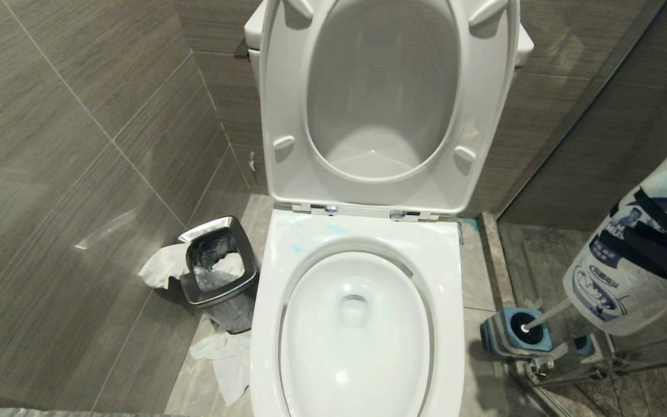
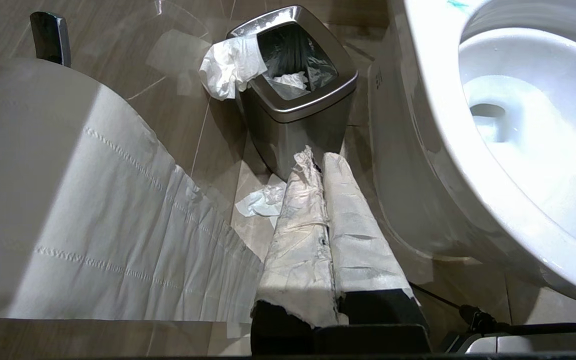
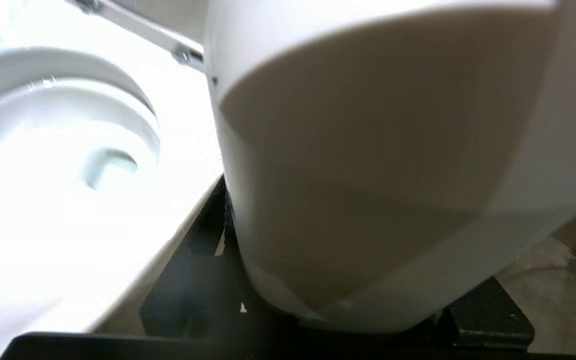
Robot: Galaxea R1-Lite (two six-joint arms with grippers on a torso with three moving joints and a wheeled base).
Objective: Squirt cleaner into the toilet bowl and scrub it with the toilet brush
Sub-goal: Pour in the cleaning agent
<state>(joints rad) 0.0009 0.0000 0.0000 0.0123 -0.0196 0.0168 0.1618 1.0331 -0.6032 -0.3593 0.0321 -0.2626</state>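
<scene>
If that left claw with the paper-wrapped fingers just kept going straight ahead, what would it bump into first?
Most likely the steel waste bin: the left claw is shut and its tips point at the bin's front wall. How much gap remains is unclear. The toilet bowl lies just beside that line.

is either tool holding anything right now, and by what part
The right tool holds the white cleaner bottle around its body. The left tool, paper-wrapped and shut, holds nothing.

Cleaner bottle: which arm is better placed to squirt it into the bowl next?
Right. The right gripper holds the cleaner bottle beside the toilet bowl; the left gripper is shut, low by the waste bin.
</scene>
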